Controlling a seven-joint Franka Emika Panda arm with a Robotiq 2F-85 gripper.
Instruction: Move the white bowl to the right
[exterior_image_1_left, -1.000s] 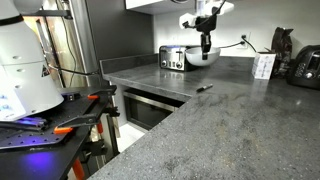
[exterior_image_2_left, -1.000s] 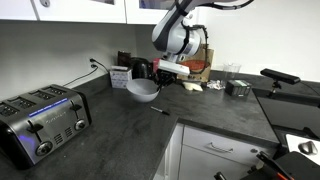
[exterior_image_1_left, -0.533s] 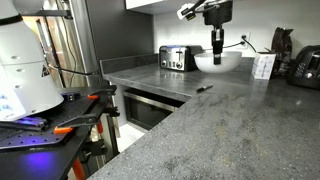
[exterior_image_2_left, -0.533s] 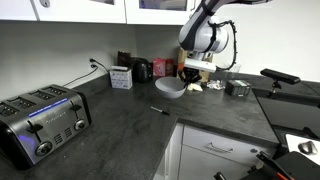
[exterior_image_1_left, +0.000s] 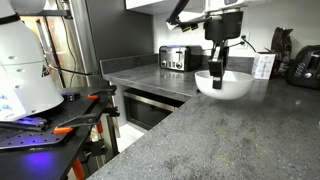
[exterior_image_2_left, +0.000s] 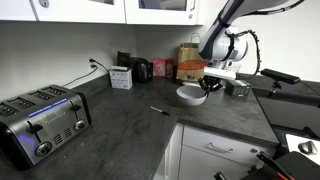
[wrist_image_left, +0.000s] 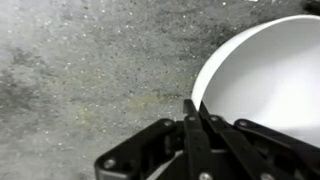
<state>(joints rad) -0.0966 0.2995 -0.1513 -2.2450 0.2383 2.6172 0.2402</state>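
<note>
The white bowl (exterior_image_1_left: 226, 85) is a plain glossy round bowl, seen in both exterior views (exterior_image_2_left: 191, 95) and at the right of the wrist view (wrist_image_left: 265, 80). My gripper (exterior_image_1_left: 217, 71) reaches down from above, also seen in an exterior view (exterior_image_2_left: 207, 84), and is shut on the bowl's rim (wrist_image_left: 197, 106). The bowl sits at or just above the dark speckled counter (exterior_image_1_left: 200, 130); I cannot tell whether it touches.
A silver toaster (exterior_image_1_left: 176, 58) and a white printed carton (exterior_image_1_left: 263, 66) stand at the back of the counter. A small dark pen-like object (exterior_image_2_left: 159, 110) lies on the counter. A black toaster (exterior_image_1_left: 305, 66), a brown bag (exterior_image_2_left: 189, 60) and small items (exterior_image_2_left: 236, 88) stand near the bowl.
My gripper has carried the white bowl sideways across the counter, away from the toaster and toward the counter's front corner, and lower.
</note>
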